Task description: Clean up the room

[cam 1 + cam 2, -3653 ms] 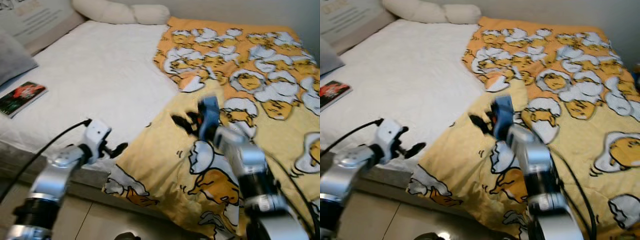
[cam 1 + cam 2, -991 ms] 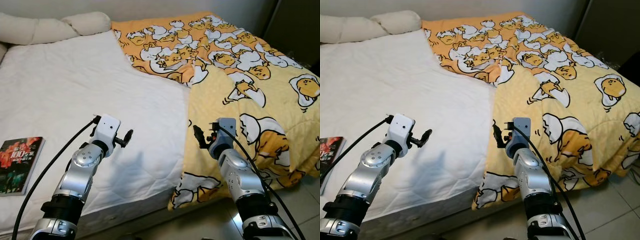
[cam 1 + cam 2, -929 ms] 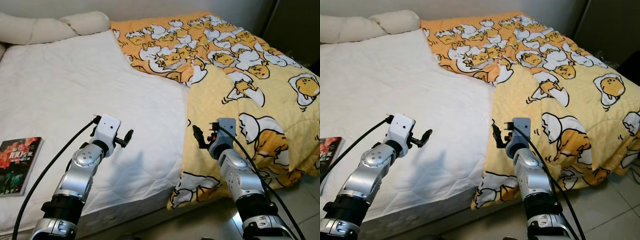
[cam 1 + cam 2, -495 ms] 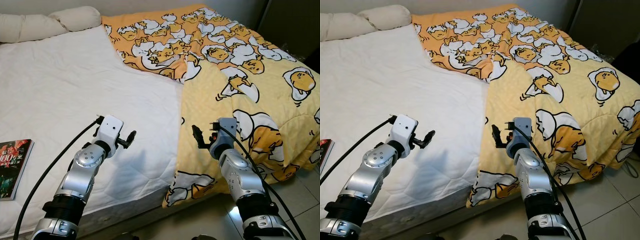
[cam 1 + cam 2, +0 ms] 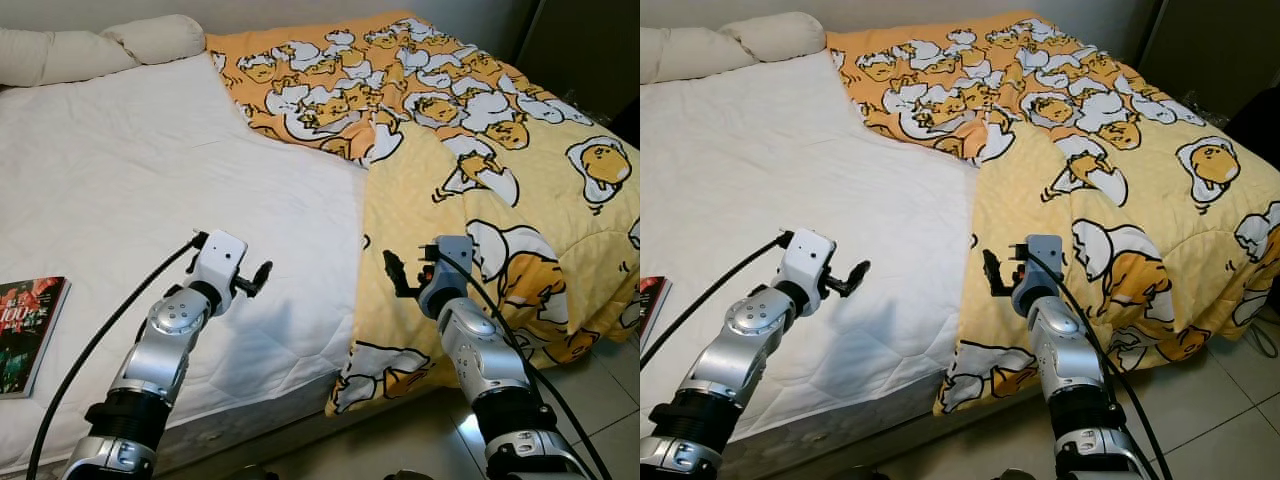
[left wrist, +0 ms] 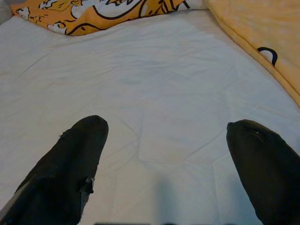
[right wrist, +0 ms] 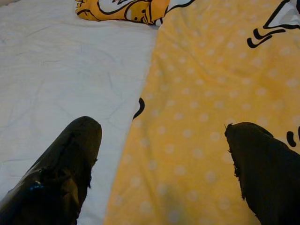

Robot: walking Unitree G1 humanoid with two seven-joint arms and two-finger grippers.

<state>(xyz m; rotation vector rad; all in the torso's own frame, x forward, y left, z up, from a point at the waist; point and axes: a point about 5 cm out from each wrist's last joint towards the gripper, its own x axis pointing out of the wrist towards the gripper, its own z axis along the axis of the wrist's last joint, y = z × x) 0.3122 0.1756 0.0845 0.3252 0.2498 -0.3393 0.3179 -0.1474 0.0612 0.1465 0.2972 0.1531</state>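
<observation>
Bed (image 5: 150,170) with a white quilted sheet takes up most of the head view; tiled floor (image 5: 600,400) at lower right. Yellow-orange duvet (image 5: 500,150), printed with cartoon egg characters in white shells, covers the robot's right half of the bed and hangs over the near edge; its inner edge is folded back, orange face up near the head end, pale dotted-yellow face up nearer the robot. Two cream pillows (image 5: 90,45) at the head end. Book (image 5: 25,320) lies flat on the sheet at far left, dark cover with red art; "100" is readable, the rest too small. Left gripper (image 5: 258,277) hovers over bare sheet, fingers spread, empty. Right gripper (image 5: 392,272) hovers at the duvet's inner edge, fingers spread, empty. Versus 0.5 s ago: scene shifts slightly, so camera motion; grippers sit as before.
</observation>
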